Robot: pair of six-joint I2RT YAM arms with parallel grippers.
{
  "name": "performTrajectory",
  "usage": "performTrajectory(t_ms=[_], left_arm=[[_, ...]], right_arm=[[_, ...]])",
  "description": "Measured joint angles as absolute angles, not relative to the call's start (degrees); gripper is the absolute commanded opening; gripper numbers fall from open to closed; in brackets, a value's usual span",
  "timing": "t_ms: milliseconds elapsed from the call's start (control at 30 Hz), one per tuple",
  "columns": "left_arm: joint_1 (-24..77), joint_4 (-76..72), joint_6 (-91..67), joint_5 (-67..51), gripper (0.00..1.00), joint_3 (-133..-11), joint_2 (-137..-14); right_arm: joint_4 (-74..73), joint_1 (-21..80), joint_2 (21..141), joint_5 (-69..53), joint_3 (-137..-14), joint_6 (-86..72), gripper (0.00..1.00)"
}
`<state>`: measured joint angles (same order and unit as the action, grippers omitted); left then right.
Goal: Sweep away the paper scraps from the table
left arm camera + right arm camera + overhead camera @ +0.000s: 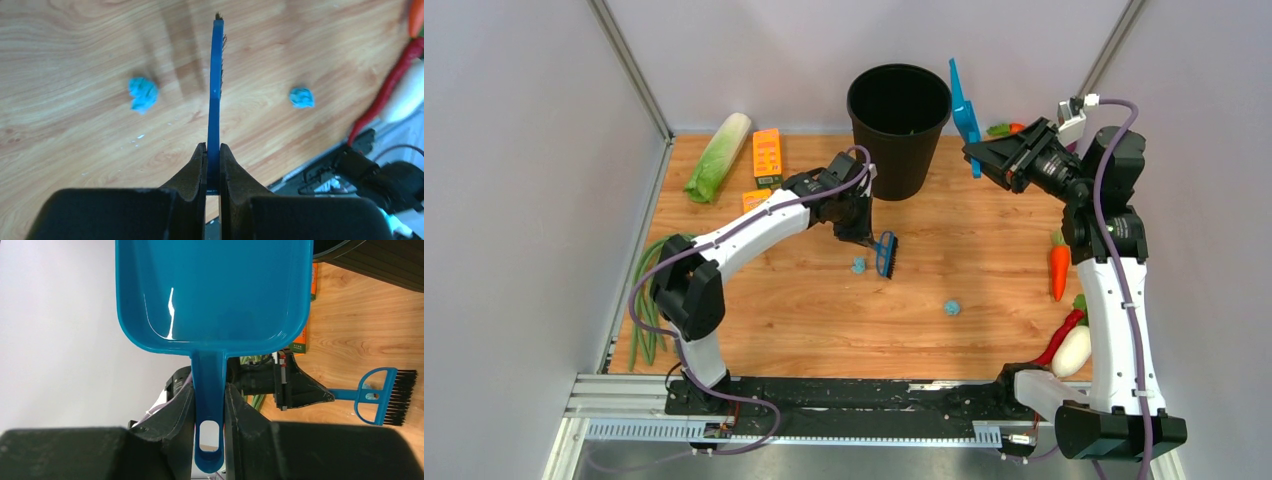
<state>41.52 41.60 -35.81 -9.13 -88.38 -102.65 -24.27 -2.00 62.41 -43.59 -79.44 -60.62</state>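
Two paper scraps lie on the table. The first paper scrap is near the middle of the wood. The second paper scrap sits at about 4 o'clock from it, well apart. Both are tiny light-blue lumps, crinkly and nearly round, so they have no long side and point no way.

My left gripper is squeezed tight on the thin flat handle of the brush. The brush runs from my fingers out toward 4 o'clock. Its blue plastic head is open like a loop, and its stiff black bristles face that same way. The first scrap is just beside the head, at its 8 o'clock. I cannot tell if they touch. In my left wrist view the brush is a thin blue strip seen on its edge, with one scrap on each side of it.

My right gripper is clamped on the handle of the dustpan. The pan is smooth, shiny blue plastic, shaped like a scoop. It is up in the air on its edge, long way from 12 to 6 o'clock, with the handle at 6. It is just at 3 o'clock of the round black bin.

The table is flat, light-brown wood with wavy lines.
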Motion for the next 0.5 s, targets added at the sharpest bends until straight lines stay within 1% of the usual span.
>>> performTrajectory(t_ms=[167, 300, 500], left_arm=[[43.81, 43.81, -33.01, -14.41, 0.00, -94.30, -102.65], [48.82, 42.81, -31.92, -19.84, 0.00, -98.43, -103.72], [56.16, 39.55, -32.32, -25.69, 0.00, -104.25, -113.08]], right_arm=[[-25.80, -2.00, 62.41, -43.57, -79.57, -60.07, 0.00], [-27.22, -2.00, 62.39, -43.57, -79.68, -59.68, 0.00], [-28.82, -2.00, 62.28, -43.51, -79.68, -59.13, 0.00]])
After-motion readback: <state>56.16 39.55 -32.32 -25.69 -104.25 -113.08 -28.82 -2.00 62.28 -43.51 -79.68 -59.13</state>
